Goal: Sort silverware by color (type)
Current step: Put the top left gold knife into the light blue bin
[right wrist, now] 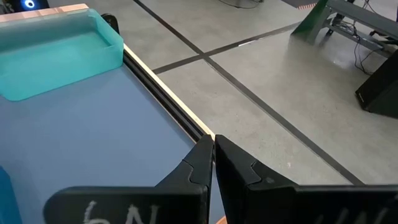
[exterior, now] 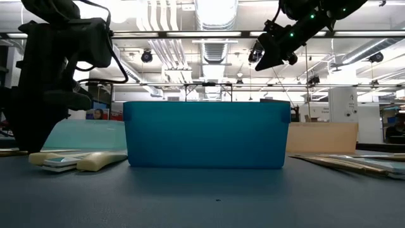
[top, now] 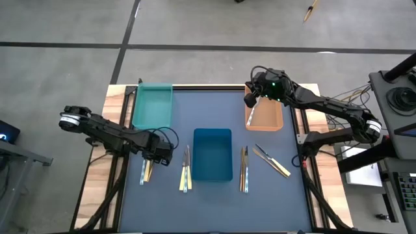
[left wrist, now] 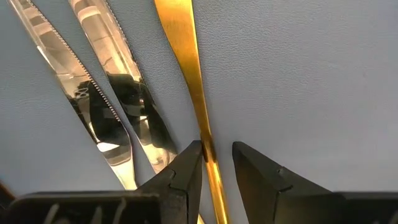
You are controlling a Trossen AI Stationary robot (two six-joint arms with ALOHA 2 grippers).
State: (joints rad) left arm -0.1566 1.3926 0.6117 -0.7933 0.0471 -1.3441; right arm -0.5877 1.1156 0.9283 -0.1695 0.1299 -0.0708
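1. Progress: sorting is at an early stage by my reading. Two trays look empty of silverware: the teal tray (top: 153,105) and the blue tray (top: 212,154). The orange tray (top: 264,117) holds one slim piece.
2. Position of the silverware, relative to the blue tray: nearly every visible piece lies loose on the tabletop (top: 208,201). One group (top: 146,170) lies well to the left of the blue tray, under the left arm. A second group (top: 186,169) lies just beside the tray's left wall. A third (top: 244,169) lies just beside its right wall. A fourth (top: 272,160), set at a slant, lies further right.
3. Left tool (left wrist: 217,163): low over the far-left group, fingers narrowed on either side of a gold handle (left wrist: 186,81); one finger touches it. I judge a pickup is in hand; the piece is not yet lifted.
4. Right tool (right wrist: 213,155): fingers pressed together, raised above the orange tray, beyond the blue tray's far right corner.
5. Appearance: slim pieces. The gold one is flat and polished. Beside it lie two mirror-bright knife blades (left wrist: 93,93) with serrated edges. In the low view the handles left of the blue tray look cream-yellow (exterior: 98,161).
6. Remaining: apparently all the pieces but the one in the orange tray
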